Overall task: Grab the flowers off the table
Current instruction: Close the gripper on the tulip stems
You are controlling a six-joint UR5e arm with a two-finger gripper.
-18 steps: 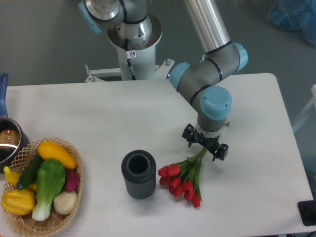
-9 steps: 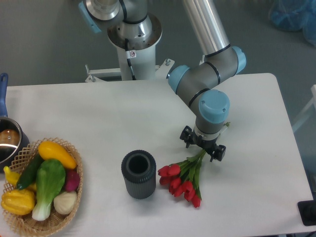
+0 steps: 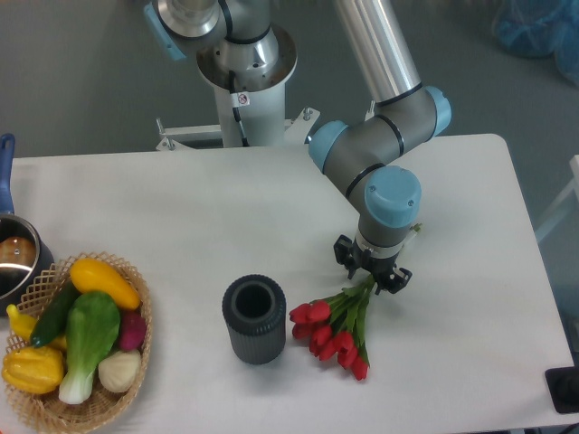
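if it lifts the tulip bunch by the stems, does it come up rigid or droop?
Probably some droop: the gripper sits over the stem end of the flowers, so the red heads would hang off to one side. The heads fan out, so they may splay or swing. The thin stems look light; the bunch could pivot between the fingers.

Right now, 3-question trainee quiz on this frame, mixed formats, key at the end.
1. True or false: the flowers lie on the table with their red heads pointing toward the near edge.
2. What stands just left of the red heads? A) wicker basket B) dark ribbed cylinder C) metal pot
3. Fill in: the gripper sits over the ____ end of the bunch.

Key
1. True.
2. B, the dark ribbed cylinder. The basket and pot are at the far left.
3. Stem. From this view I cannot tell whether the fingers have closed on the stems.
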